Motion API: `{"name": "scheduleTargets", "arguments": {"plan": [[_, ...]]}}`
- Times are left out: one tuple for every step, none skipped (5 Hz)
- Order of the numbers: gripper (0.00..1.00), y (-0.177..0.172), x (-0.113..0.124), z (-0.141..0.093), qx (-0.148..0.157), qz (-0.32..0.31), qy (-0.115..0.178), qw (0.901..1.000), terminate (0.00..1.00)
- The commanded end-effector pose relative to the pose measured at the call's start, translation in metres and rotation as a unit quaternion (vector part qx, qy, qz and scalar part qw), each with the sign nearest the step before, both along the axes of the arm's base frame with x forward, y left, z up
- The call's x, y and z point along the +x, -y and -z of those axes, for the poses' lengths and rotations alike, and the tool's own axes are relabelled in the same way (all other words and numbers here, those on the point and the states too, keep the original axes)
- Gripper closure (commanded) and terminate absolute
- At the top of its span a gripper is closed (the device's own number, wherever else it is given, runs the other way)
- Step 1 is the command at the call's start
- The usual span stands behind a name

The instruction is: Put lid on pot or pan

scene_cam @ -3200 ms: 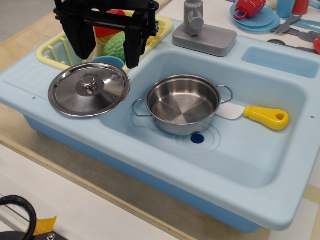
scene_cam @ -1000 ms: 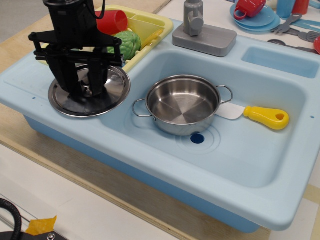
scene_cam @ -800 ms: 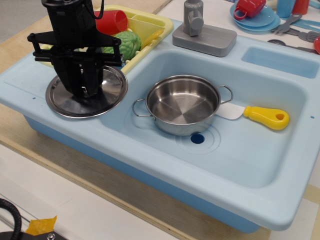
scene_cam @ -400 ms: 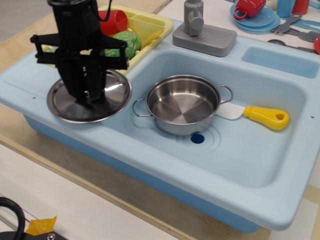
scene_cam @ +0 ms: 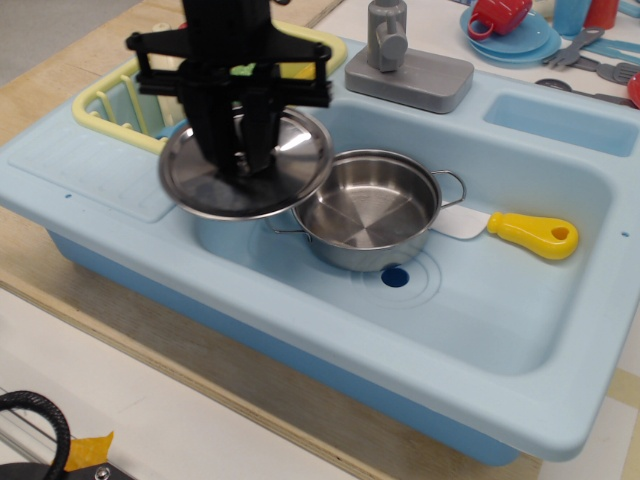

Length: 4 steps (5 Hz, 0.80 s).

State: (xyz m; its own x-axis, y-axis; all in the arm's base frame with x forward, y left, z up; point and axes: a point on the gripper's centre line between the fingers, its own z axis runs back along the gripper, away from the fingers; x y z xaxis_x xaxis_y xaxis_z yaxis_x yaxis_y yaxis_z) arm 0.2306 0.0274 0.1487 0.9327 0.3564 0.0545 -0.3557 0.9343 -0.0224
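Note:
The round shiny steel lid (scene_cam: 290, 165) hangs in the air, held at its centre knob by my black gripper (scene_cam: 240, 160), which is shut on it. The knob is hidden behind the fingers. The lid sits tilted slightly, just left of the pot and overlapping its left rim and left handle in the view. The small steel pot (scene_cam: 370, 210) stands open and empty in the light blue sink basin (scene_cam: 520, 290), its right wire handle showing.
A yellow-handled toy knife (scene_cam: 515, 232) lies in the basin right of the pot. A yellow dish rack (scene_cam: 110, 105) stands behind my gripper. A grey faucet (scene_cam: 405, 60) stands at the back. Toy cups, plates and cutlery (scene_cam: 520, 30) sit at the far right.
My gripper closed on the lid's knob on the left drainboard, lifted the lid and carried it right toward the pot. The pot and knife have not moved.

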Motion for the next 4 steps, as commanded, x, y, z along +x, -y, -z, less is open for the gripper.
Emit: {"name": "scheduleTargets", "arguments": {"plan": [[1.0,0.022,0.027,0.003,-0.014,0.029,0.025,0.9992,0.0],[1.0,0.032,0.042,0.011,-0.021,0.048,0.02,0.9984,0.0],[1.0,0.036,0.052,0.021,-0.029,0.065,0.016,0.9974,0.0],[1.0,0.035,0.058,0.031,-0.038,0.075,0.016,0.9963,0.0]]}}
